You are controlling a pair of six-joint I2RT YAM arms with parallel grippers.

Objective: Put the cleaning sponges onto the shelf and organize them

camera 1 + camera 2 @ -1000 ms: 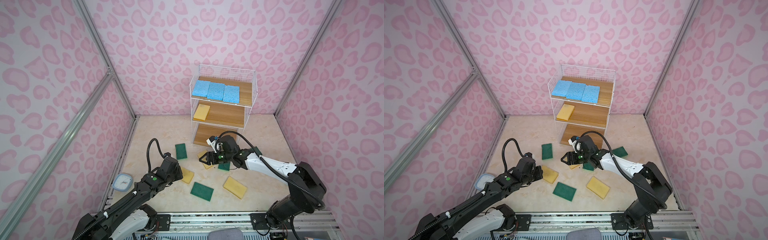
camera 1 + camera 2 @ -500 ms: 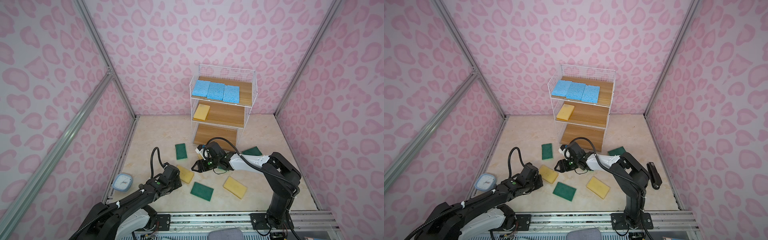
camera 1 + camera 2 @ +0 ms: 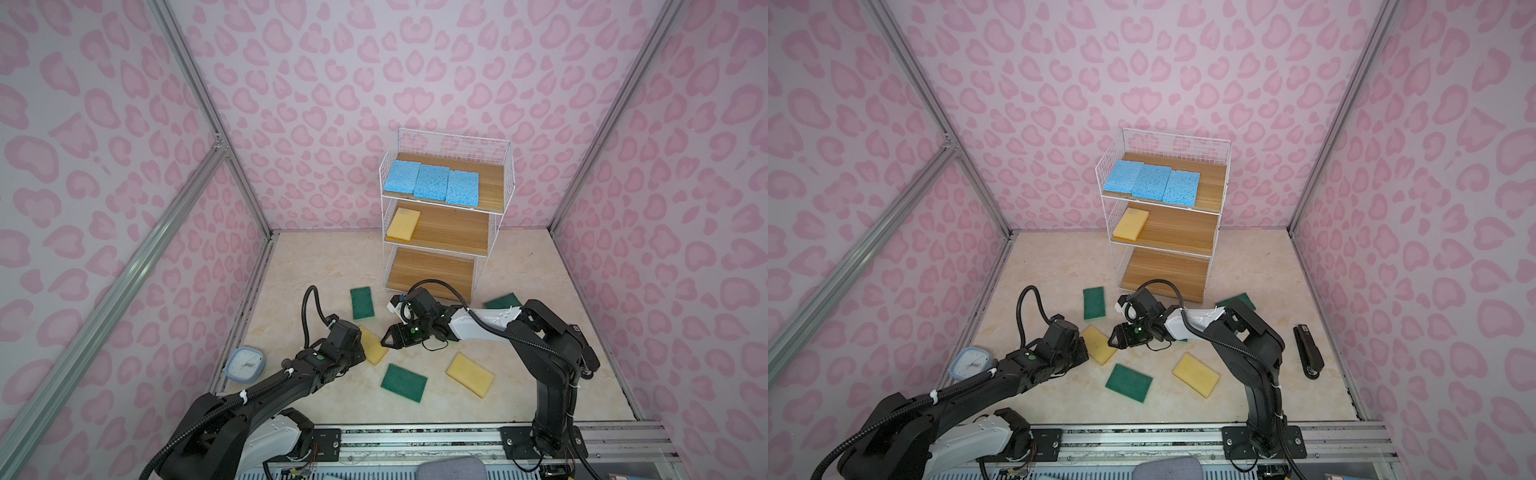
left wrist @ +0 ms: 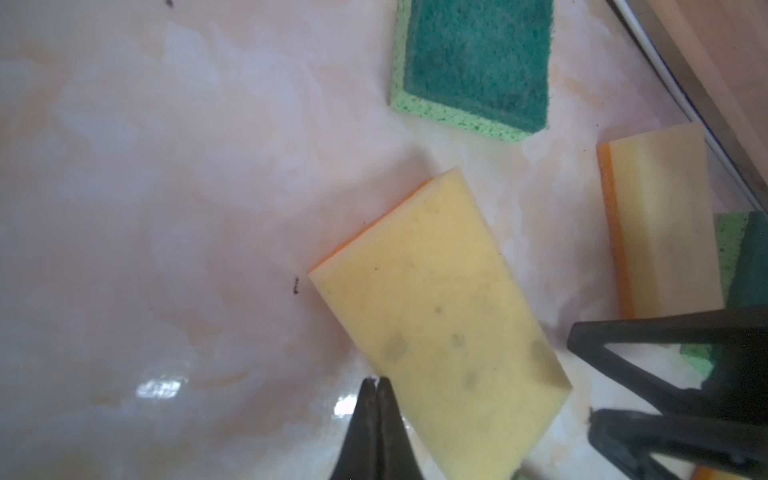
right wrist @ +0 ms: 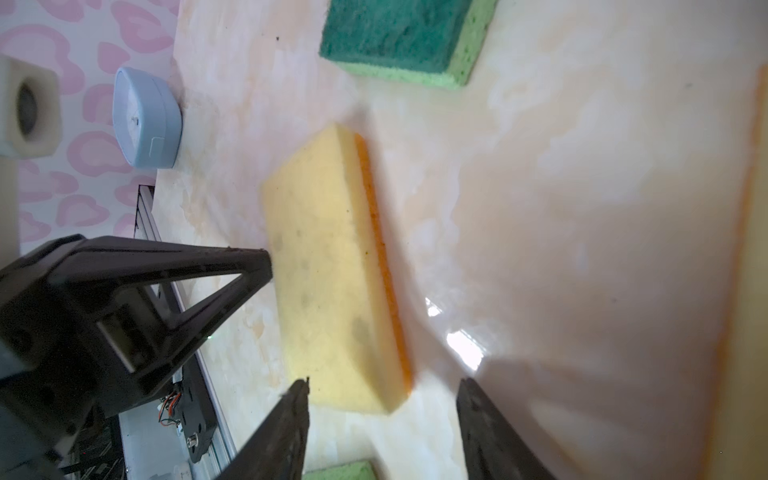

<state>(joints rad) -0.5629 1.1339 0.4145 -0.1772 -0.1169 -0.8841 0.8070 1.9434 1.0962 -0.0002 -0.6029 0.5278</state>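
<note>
Floor (image 3: 316, 266): pale marbled surface; the shelf (image 3: 453, 228) stands at its back.
Top board (image 3: 490, 183): three speckled blue sponges (image 3: 432, 183), side by side and touching.
Middle board: one yellow sponge (image 3: 402, 224) at the left end.
Loose on floor: several green sponges (image 3: 404, 382), yellow sponges (image 3: 469, 375), a blue clock (image 3: 245, 364), and probably a stapler (image 3: 1308, 351).

Materials I see:
matt porous foam on yellow sponge (image 4: 436, 332); rough fibrous top on green sponge (image 4: 473, 62); floor (image 4: 166, 208) glossy; shelf (image 3: 453, 230) boards wood.

No readable text, label, brand or number is showing anywhere; the small clock (image 3: 245, 364) is showing a face too blurred to read.
</note>
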